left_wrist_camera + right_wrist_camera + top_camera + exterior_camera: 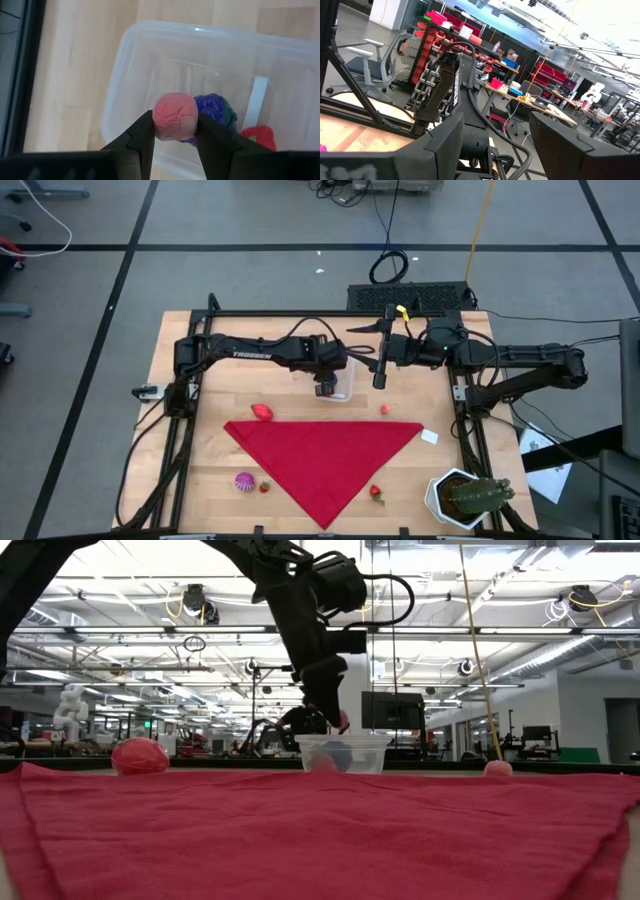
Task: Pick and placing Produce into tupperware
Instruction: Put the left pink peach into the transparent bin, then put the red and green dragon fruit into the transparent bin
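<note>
Pinkish produce (174, 117) sits clamped in left tool (175, 131) above tupperware (125, 60).

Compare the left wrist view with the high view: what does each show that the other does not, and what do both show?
Only the left wrist view shows the left claw shut on a pinkish produce piece above the clear tub, with a purple piece and a red piece already inside.

Only the high view shows the red cloth, loose produce such as the red piece on the table, the potted cactus and the right claw waiting nearby.

Both show the tub and wooden table.
</note>
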`<action>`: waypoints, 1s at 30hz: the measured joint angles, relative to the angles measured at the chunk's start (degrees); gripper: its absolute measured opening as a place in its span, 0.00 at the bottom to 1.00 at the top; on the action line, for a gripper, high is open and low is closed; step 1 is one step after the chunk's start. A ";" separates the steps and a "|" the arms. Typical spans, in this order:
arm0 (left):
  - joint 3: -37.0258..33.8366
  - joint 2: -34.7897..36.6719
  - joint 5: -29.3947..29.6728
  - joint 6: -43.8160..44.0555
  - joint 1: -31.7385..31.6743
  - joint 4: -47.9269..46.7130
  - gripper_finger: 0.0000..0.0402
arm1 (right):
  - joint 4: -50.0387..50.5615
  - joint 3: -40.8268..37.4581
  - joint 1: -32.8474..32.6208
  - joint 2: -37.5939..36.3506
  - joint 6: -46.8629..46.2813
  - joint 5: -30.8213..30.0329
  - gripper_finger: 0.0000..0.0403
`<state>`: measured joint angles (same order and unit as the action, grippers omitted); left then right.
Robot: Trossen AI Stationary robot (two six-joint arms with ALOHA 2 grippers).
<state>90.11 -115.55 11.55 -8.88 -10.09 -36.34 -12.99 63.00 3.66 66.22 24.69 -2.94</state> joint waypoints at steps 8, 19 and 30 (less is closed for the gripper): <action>0.00 -0.59 -4.50 -3.88 0.02 0.34 0.41 | 0.01 0.00 0.00 0.00 -0.01 0.00 0.55; -0.07 -0.87 0.65 -0.83 -0.81 0.76 0.73 | 0.78 0.00 -0.02 0.00 0.00 0.00 0.55; -0.07 -0.76 2.38 -1.09 -1.28 -0.93 0.77 | 1.64 0.00 -0.02 0.00 -1.05 0.00 0.55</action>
<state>90.04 -116.31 13.93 -9.97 -11.37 -37.27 -11.35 63.00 3.64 66.22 23.64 -2.94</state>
